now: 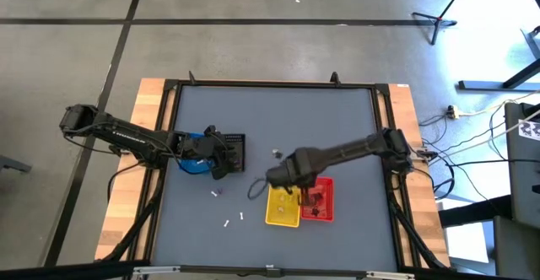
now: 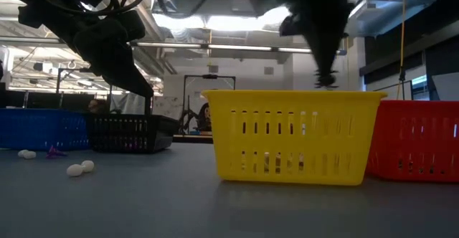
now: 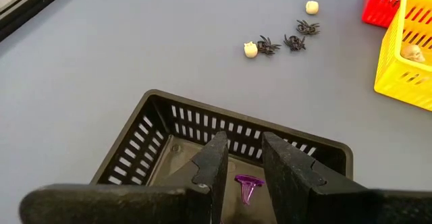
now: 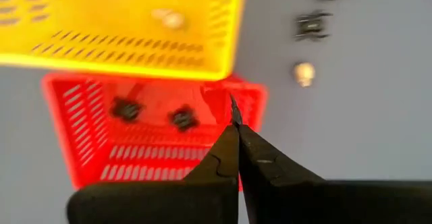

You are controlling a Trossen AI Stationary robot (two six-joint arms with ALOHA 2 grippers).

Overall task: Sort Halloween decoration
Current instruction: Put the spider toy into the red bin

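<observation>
Left wrist view: my left jaws (image 3: 244, 166) hang over the black basket (image 3: 155, 140), part open above a purple trinket (image 3: 247, 187) whose flat cap and stem show between the tips. It is not held, but lies on the floor of that basket.

My right jaws (image 4: 235, 126) are clenched tight with, as far as I can see, a black spider between them, poised above the far wall of the red basket (image 4: 81, 116). Two dark spiders (image 4: 183, 119) lie inside it, and a pale piece (image 4: 170, 18) lies in the yellow basket (image 4: 202, 59) alongside.

Remaining decoration lies loose on the grey surface (image 3: 135, 42): three black spiders (image 3: 294, 42) and two white skull-like beads (image 3: 250, 49) in a cluster between the two pairs of baskets. More pale bits (image 1: 226, 223) lie towards the front edge in the high view.

My assessment: every piece is very light, stiff and likely smooth plastic. The round beads may roll or squirt out of a pinch, so take them across the widest part. The spiders' thin legs look bendable; grip the body, low against the surface
</observation>
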